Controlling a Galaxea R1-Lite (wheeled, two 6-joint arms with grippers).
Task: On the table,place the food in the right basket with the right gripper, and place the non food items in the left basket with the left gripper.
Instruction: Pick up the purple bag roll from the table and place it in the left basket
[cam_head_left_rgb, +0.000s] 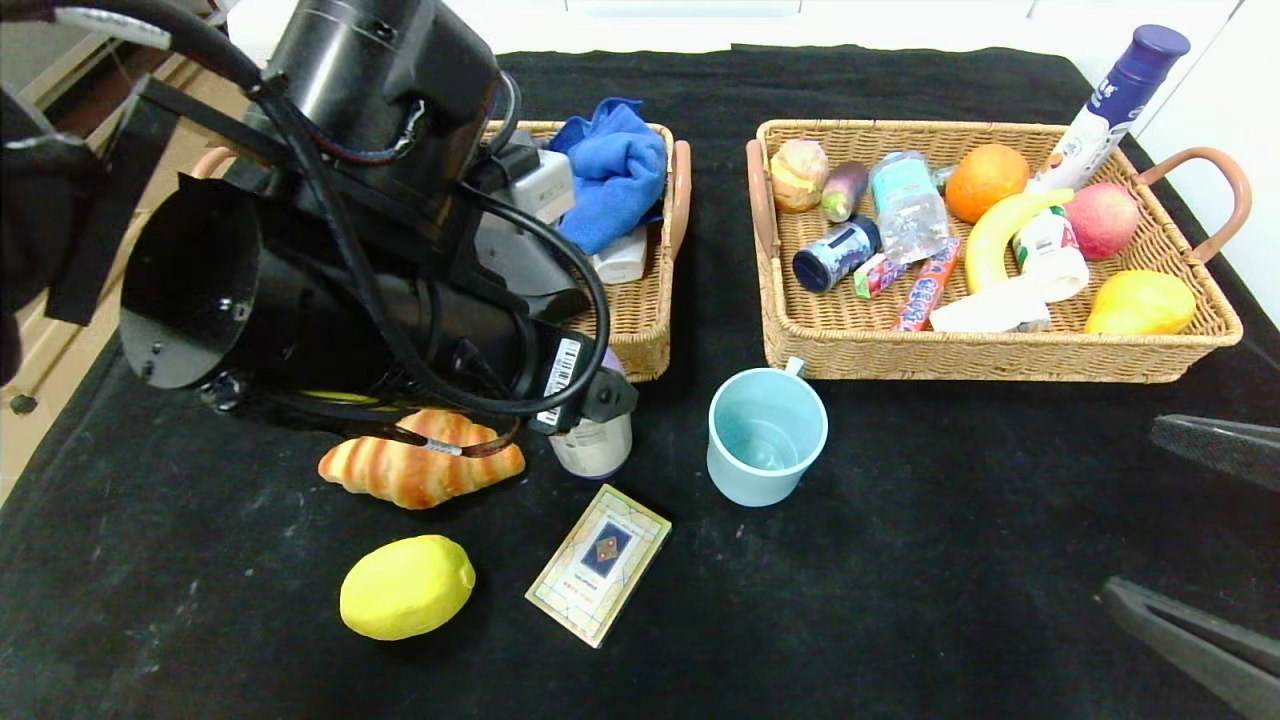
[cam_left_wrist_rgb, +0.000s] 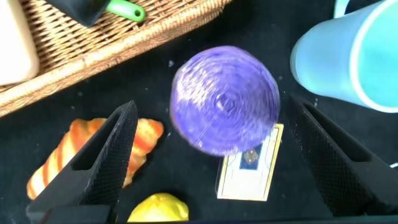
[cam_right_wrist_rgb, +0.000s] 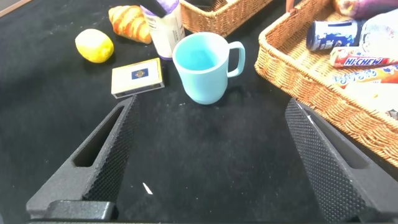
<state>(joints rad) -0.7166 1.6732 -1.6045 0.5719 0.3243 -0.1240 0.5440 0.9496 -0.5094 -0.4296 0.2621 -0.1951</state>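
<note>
My left gripper (cam_left_wrist_rgb: 212, 111) is open above the upright purple roll (cam_left_wrist_rgb: 225, 99), whose top shows between the two fingers and touches neither. In the head view the left arm (cam_head_left_rgb: 330, 250) hides that gripper, and the roll (cam_head_left_rgb: 595, 445) peeks out below it. Around the roll lie the croissant (cam_head_left_rgb: 420, 470), the lemon (cam_head_left_rgb: 407, 587), the cream card box (cam_head_left_rgb: 598, 563) and the pale blue mug (cam_head_left_rgb: 767, 437). The left basket (cam_head_left_rgb: 640, 330) stands behind the arm, the right basket (cam_head_left_rgb: 1000, 355) at the back right. My right gripper (cam_right_wrist_rgb: 211, 106) hangs open and empty near the table's right side, short of the mug (cam_right_wrist_rgb: 202, 59).
A blue cloth (cam_head_left_rgb: 615, 165) and white items lie in the left basket. The right basket holds a water bottle (cam_head_left_rgb: 908, 205), an orange (cam_head_left_rgb: 985, 180), a banana (cam_head_left_rgb: 1000, 235) and several other items. A purple-capped bottle (cam_head_left_rgb: 1110, 105) leans at its back corner.
</note>
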